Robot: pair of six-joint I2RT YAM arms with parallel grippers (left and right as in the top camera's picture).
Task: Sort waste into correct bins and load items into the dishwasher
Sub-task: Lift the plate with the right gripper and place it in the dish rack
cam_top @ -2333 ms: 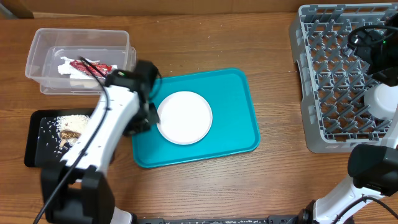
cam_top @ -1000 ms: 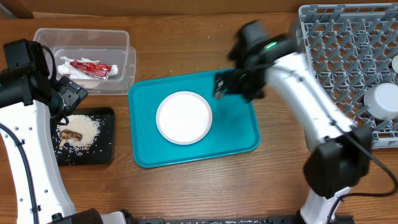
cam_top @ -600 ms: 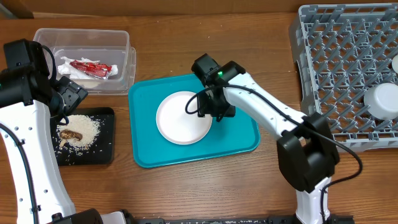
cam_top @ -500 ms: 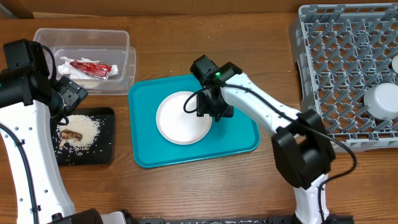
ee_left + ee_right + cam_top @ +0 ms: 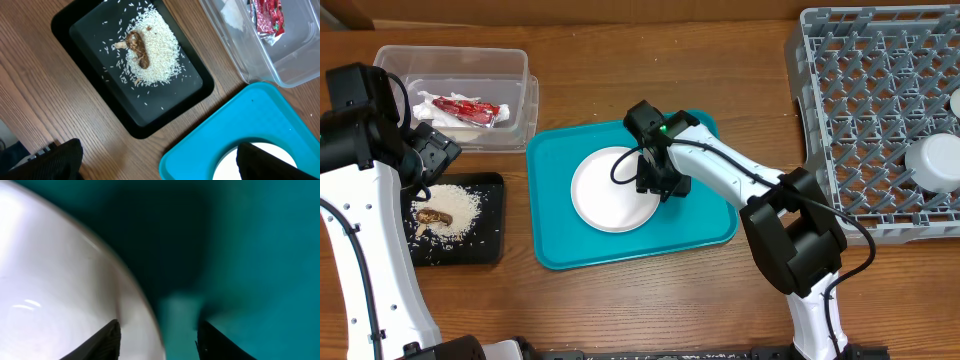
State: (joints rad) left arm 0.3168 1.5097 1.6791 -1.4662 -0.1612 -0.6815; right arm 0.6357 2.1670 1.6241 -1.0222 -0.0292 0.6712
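Print on the red wrapper [image 5: 470, 108], upper left, is unreadably small. Half-open, the right gripper [image 5: 157, 335] straddles the plate [image 5: 50, 280] rim; the left gripper [image 5: 160, 160] gapes empty.

The right gripper [image 5: 658, 185] sits low over the teal tray [image 5: 705, 215], jaws partly apart; the left gripper [image 5: 157, 155] hovers off its left edge, spread wide.
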